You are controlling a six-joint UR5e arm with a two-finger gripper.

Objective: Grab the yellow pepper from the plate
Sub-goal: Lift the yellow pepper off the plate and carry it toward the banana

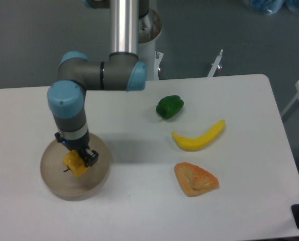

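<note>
Single arm is reaching straight down over the round, shallow beige-tan plate, which is sitting at the near left of the white table. The black two-finger gripper is closing narrowly around the small lumpy yellow-orange toy pepper; fingers are pressing its sides. Pepper is within the plate's outline, toward its middle; whether it is resting on the dish or lifted clear cannot be told. Well right of the plate, a glossy green toy pepper is lying farthest back, a long curved yellow banana nearer, and a triangular orange-brown pastry nearest.
</note>
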